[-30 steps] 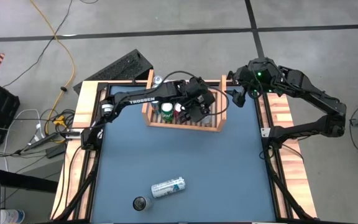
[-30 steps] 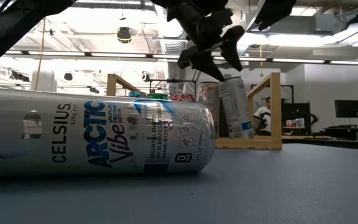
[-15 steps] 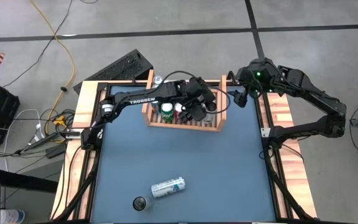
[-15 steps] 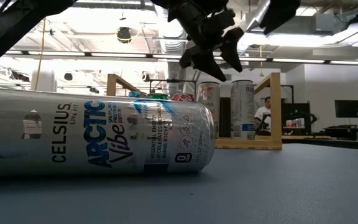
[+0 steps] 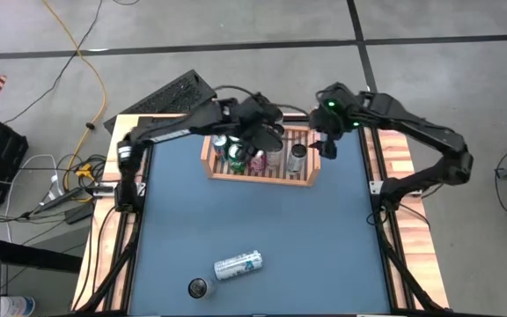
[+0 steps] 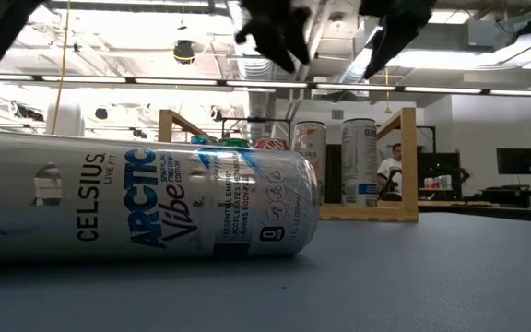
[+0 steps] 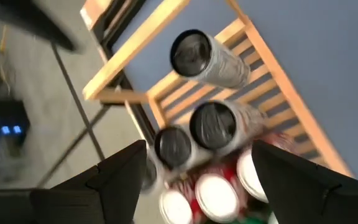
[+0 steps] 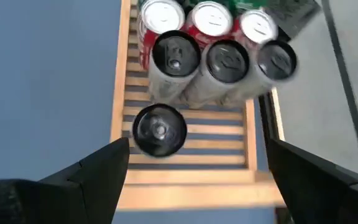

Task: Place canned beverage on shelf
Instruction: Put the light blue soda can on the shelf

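The light-brown wooden shelf (image 5: 258,180) stands at the table's far middle. Several cans (image 5: 240,157) stand upright in its left part. One silver can (image 5: 297,157) stands upright on the slats to their right, apart from them; it also shows in the low view (image 6: 359,161) and the right wrist view (image 8: 160,129). My left gripper (image 5: 257,148) hangs open and empty above the grouped cans (image 7: 213,124). My right gripper (image 5: 326,148) hangs open and empty above the shelf's right end (image 8: 185,186).
A silver-and-blue Celsius can (image 5: 238,264) lies on its side near the table's front edge, filling the left of the low view (image 6: 146,203). A dark can (image 5: 200,288) stands upright beside it. The blue table top (image 5: 262,220) between these cans and the shelf is bare.
The silver can, tilted under my left gripper a second ago, now stands upright on the shelf's slats. My left gripper has risen off it and gone toward the table's left, over the grouped cans. My right gripper has gone toward the shelf's right end.
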